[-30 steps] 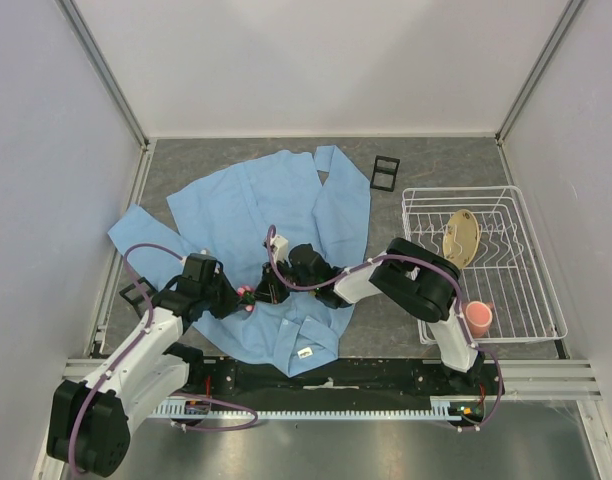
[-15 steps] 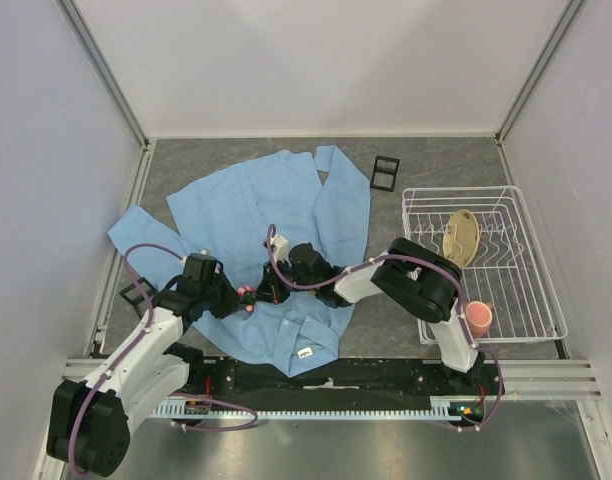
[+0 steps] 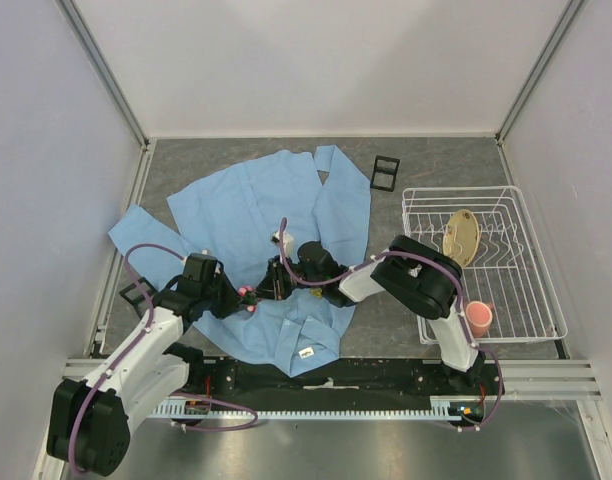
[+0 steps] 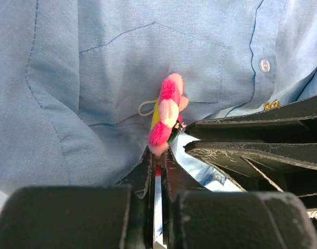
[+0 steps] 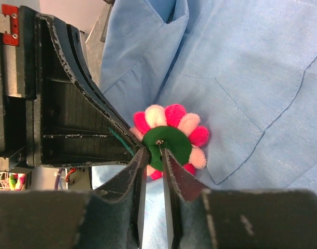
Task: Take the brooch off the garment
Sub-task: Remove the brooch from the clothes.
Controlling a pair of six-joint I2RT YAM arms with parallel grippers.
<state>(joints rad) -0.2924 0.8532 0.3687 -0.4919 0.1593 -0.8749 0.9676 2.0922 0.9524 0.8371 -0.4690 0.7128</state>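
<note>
The left gripper (image 4: 157, 157) has its jaws almost pressed together, pinching the brooch (image 4: 166, 111) by its lower rim. The right gripper (image 5: 153, 154) jaws are parted just off its green back. The clasp is hidden, so whether it is fastened cannot be told. The brooch stands on edge, long axis near upright, over the garment (image 4: 86, 72) chest pocket. From above, both grippers mostly cover it.
</note>
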